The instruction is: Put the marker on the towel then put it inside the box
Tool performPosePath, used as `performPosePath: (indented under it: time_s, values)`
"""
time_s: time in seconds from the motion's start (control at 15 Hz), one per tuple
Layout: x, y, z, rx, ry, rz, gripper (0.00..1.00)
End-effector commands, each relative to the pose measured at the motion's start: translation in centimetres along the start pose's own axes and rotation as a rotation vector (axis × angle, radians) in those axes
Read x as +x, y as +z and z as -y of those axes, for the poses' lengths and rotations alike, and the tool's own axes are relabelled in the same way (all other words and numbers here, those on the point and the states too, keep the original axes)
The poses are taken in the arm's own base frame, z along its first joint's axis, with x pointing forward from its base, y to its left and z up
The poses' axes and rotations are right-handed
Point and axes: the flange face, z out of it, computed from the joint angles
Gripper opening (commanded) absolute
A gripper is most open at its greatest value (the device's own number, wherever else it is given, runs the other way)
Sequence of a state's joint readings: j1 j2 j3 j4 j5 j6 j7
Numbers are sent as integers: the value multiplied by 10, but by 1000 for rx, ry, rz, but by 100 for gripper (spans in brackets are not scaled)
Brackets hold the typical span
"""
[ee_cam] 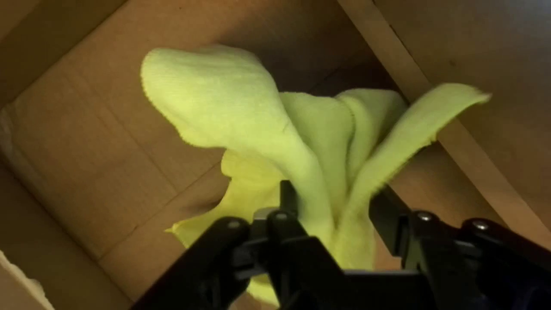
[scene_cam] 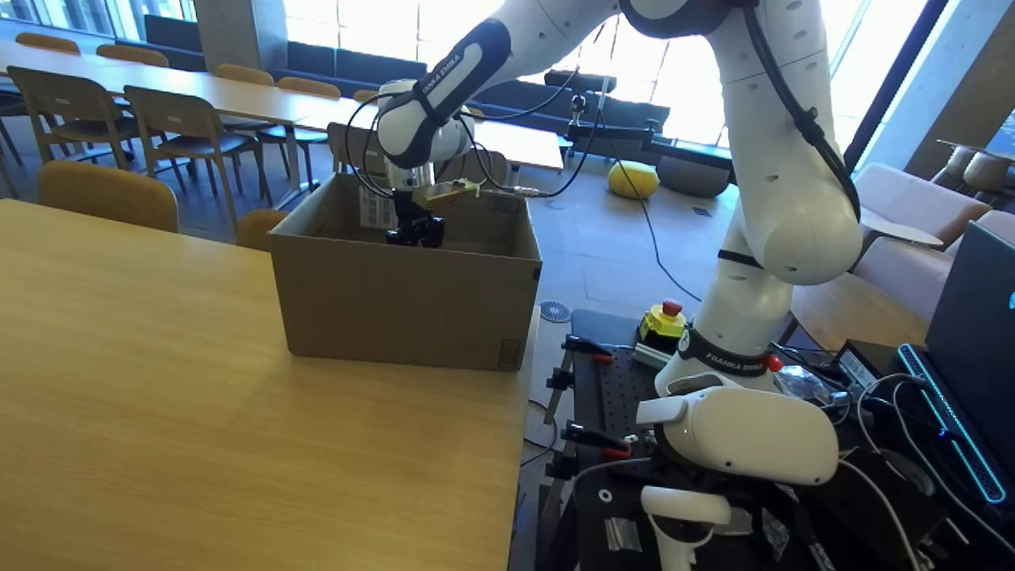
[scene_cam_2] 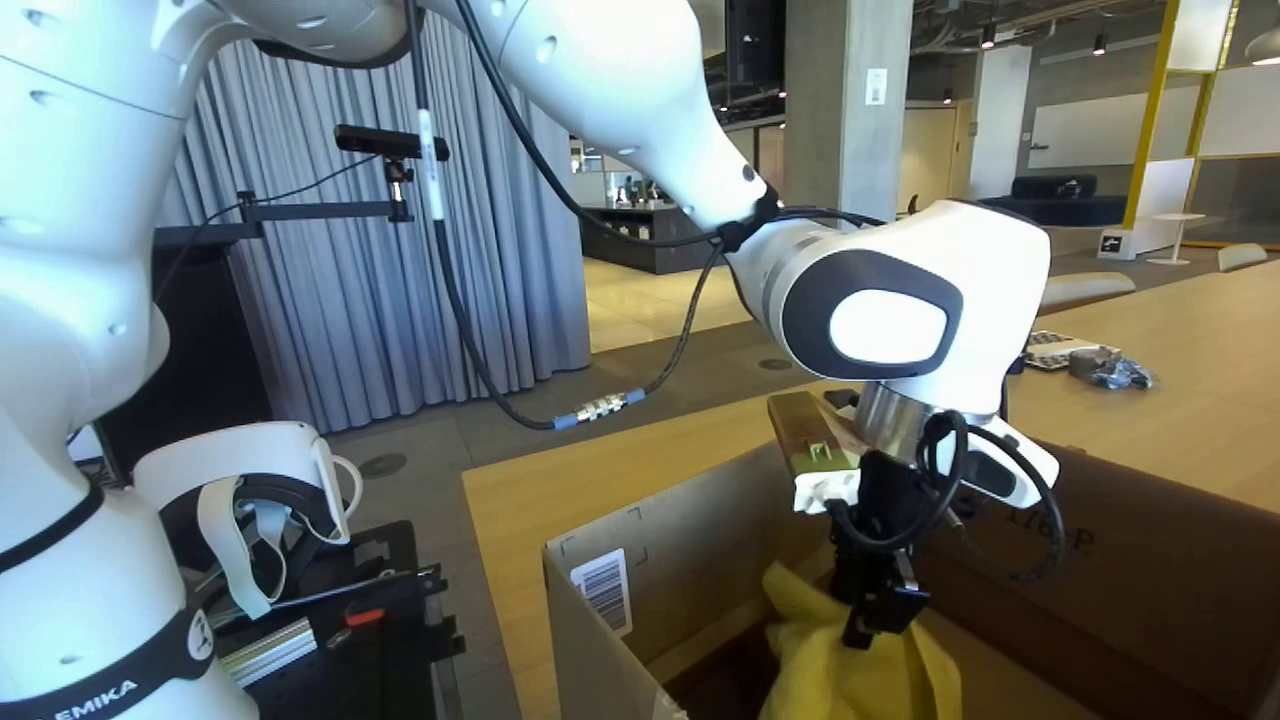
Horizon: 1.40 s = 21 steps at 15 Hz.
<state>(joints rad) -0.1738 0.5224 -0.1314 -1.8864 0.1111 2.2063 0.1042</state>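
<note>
One towel (ee_cam: 228, 94) bunches, loose between the tool's (ee_cam: 335, 193) opening fingers (ee_cam: 392, 219), inside the box (scene_cam: 404, 309)

Open at the top, a cardboard box (scene_cam: 404, 305) stands near the robot-side edge of the wooden table (scene_cam_2: 530, 500), its walls blocking sideways passage around the gripper (ee_cam: 335, 200) and rumpled yellow towel (ee_cam: 215, 99), with bare wood along that edge to one corner

windows (scene_cam: 353, 28): bright, glaring | floor (scene_cam: 591, 274): grey | far table (scene_cam: 262, 103): long, chairs (scene_cam: 170, 113) both sides | bench (scene_cam: 158, 396): pale wood | curtain (scene_cam_2: 540, 300): grey-blue, pleated | pillar (scene_cam_2: 850, 150): grey (white sheet (scene_cam_2: 876, 87) on it) | pouf (scene_cam: 633, 180): yellow
</note>
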Motion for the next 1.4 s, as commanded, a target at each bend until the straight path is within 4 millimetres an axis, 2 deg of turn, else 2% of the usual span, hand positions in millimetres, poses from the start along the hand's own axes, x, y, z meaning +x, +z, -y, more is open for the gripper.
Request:
performPosePath:
  time_s: [0.0,0.13,0.2,0.4,0.73,1.0,1.33]
  values:
    - [-10,-16,3,15,11,-28,81]
    - [-19,-27,3,7,15,-40,96]
    - [-27,-37,4,1,22,-50,100]
    - [-51,-73,6,-15,24,-83,100]
    - [-108,-160,16,-79,17,-190,100]
    - [-167,-227,38,-145,-23,-262,100]
    - [-264,-286,80,-165,-129,-247,100]
